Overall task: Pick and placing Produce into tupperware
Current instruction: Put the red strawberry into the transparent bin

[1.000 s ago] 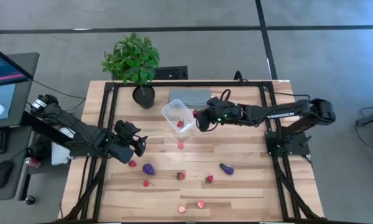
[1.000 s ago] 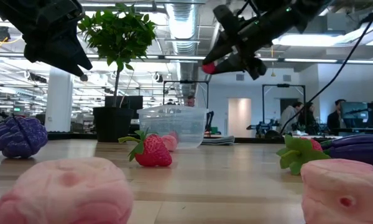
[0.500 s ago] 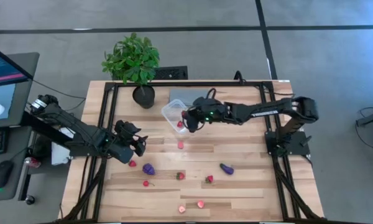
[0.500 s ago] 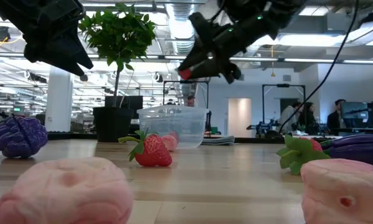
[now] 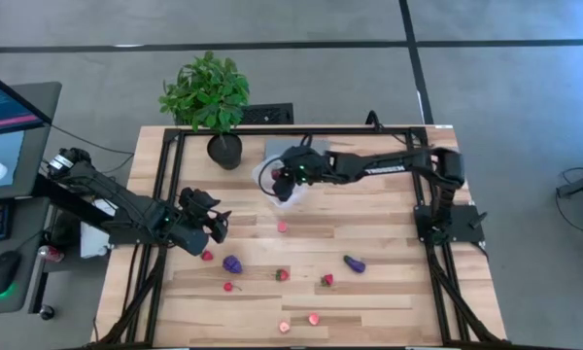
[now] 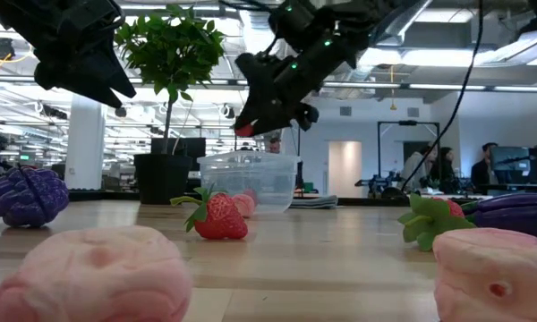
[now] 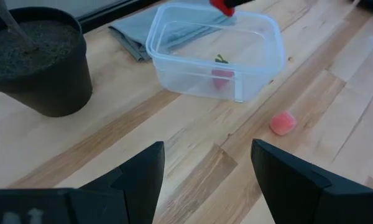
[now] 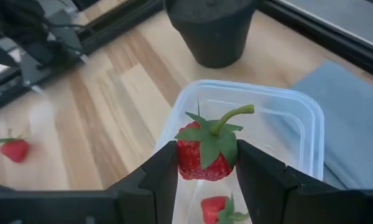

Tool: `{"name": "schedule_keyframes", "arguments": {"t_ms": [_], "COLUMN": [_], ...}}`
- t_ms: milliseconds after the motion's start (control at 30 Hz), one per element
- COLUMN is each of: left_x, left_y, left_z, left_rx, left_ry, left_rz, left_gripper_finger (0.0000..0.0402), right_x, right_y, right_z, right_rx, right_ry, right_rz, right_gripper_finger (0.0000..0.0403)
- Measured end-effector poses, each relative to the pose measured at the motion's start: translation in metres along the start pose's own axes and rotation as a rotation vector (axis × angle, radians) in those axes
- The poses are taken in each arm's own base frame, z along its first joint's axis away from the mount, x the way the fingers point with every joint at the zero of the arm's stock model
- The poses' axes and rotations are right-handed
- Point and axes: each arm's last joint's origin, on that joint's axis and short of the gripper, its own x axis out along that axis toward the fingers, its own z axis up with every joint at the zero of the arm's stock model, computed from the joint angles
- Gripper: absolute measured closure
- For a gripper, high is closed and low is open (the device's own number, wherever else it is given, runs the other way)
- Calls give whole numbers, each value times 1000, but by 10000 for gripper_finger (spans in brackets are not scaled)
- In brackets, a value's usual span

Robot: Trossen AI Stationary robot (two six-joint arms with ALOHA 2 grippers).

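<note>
My right gripper [image 5: 281,182] hangs over the clear tupperware [image 5: 269,173], shut on a red strawberry [image 8: 205,155] with a green leafy cap. The tupperware [image 8: 301,124] stands on its base on the wooden table, with another strawberry [image 7: 222,78] lying inside on its floor. My left gripper [image 5: 218,224] waits open above the table's left side, holding nothing. Loose produce lies flat on the table: a pink piece [image 5: 282,227], a purple piece [image 5: 232,263], a dark eggplant-like piece [image 5: 354,262] and several red and pink pieces near the front edge. My right gripper pinches the strawberry's red body by its two sides [image 8: 183,160] between its two fingers. The fingers slant downward, coming from the table's right. The strawberry is lifted clear above the tupperware's opening, its green cap and stem [image 8: 231,116] showing toward the wrist.
A potted plant [image 5: 207,93] in a black pot [image 5: 225,152] stands just left of the tupperware. A folded grey-blue cloth [image 5: 306,148] lies behind it. Black frame rails run along the table's left, right and far sides. Bare wood lies between the tupperware and the loose pieces.
My right gripper has carried the strawberry toward the table's left, from beside the tupperware's right wall to over its opening. It has sunk a little and rolled on the way. It keeps hold of the strawberry.
</note>
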Motion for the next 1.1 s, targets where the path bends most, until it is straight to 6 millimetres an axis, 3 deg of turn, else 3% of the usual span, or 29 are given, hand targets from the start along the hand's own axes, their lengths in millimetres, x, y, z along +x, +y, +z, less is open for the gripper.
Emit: {"name": "schedule_keyframes", "arguments": {"t_ms": [200, 1100], "left_x": [0, 0], "left_y": [0, 1], "left_z": [0, 1], "left_rx": [1, 8], "left_ry": [-10, -30], "left_rz": [6, 17], "left_gripper_finger": [171, 171], "right_x": [14, 14], "right_y": [-1, -8], "right_z": [1, 4], "right_rx": [-8, 19], "right_ry": [38, 51], "right_rz": [-18, -51], "right_gripper_finger": [230, 229]}}
